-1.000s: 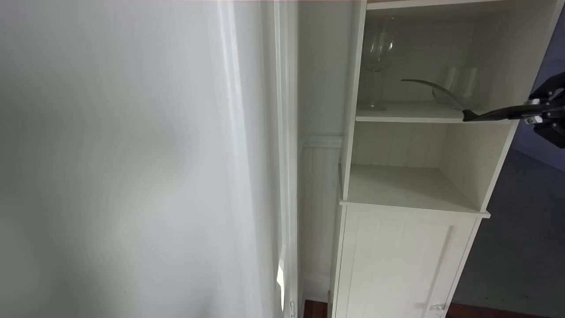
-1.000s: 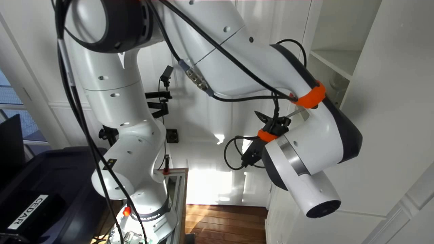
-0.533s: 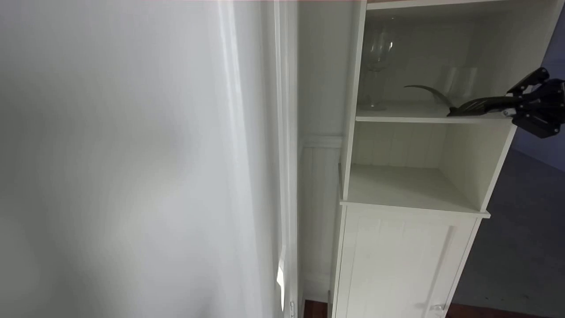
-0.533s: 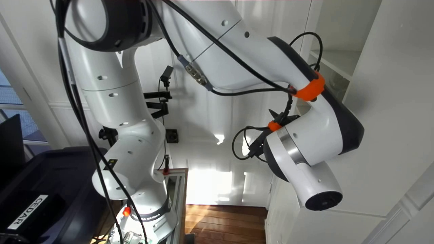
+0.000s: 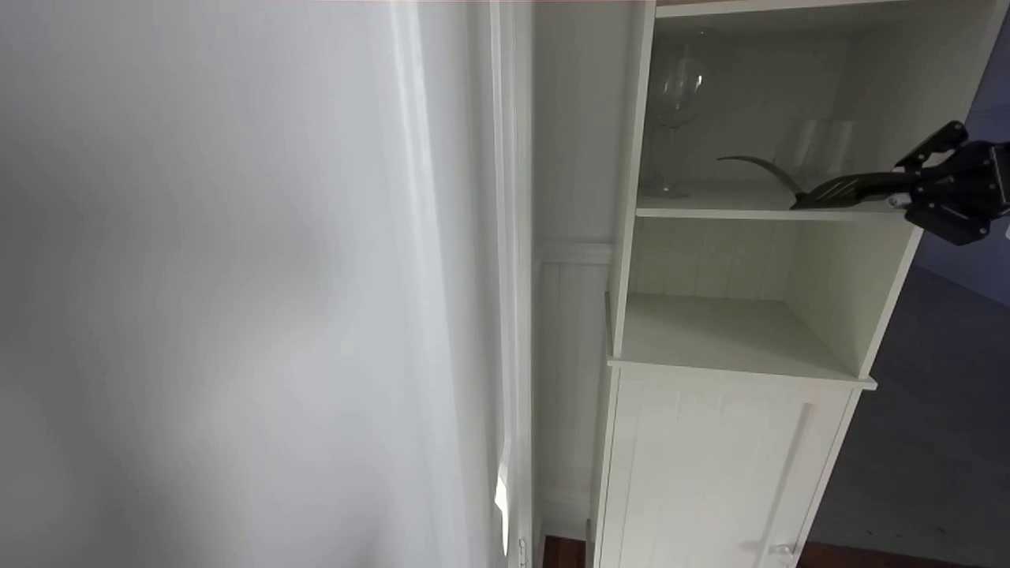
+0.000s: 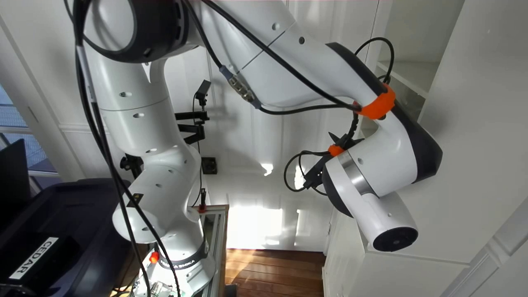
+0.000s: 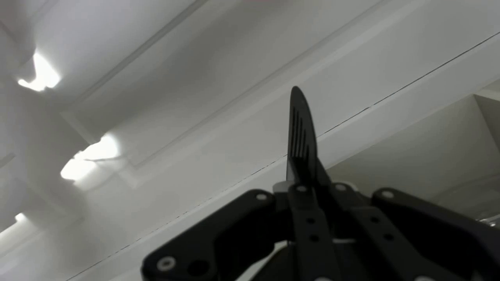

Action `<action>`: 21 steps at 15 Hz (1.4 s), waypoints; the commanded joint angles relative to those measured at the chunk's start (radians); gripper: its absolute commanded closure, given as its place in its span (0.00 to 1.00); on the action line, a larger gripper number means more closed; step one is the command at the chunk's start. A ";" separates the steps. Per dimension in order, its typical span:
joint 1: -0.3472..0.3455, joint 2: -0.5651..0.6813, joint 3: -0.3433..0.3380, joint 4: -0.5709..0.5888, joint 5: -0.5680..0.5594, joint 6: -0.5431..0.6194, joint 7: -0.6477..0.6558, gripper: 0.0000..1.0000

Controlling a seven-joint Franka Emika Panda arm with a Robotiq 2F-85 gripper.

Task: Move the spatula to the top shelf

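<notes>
The spatula shows in an exterior view with a dark slotted part near my gripper and a thin, curved grey-green part pointing away from it. My gripper is shut on the spatula, at the right edge of the cabinet opening. In the wrist view the slotted part of the spatula points up from between the fingertips of my gripper. The spatula overlaps the front edge of the upper shelf in the picture; I cannot tell whether it touches. In the exterior view with the arm, the gripper is mostly hidden behind the wrist.
A wine glass stands at the left of the upper compartment. A clear tumbler stands behind the spatula. The lower compartment and cabinet door lie below. The cabinet side wall rises beside the arm.
My gripper and the spatula have shifted left toward the cabinet in an exterior view. The spatula has rolled, so its slots now show. In the last half second it moved only slightly left.
</notes>
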 commanded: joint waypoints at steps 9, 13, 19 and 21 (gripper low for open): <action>0.022 0.081 0.014 0.081 0.150 -0.036 0.034 0.99; 0.042 0.100 0.027 0.093 0.201 0.032 0.019 0.99; 0.061 0.116 0.037 0.124 0.246 0.140 0.007 0.99; 0.062 0.124 0.038 0.139 0.252 0.167 0.015 0.99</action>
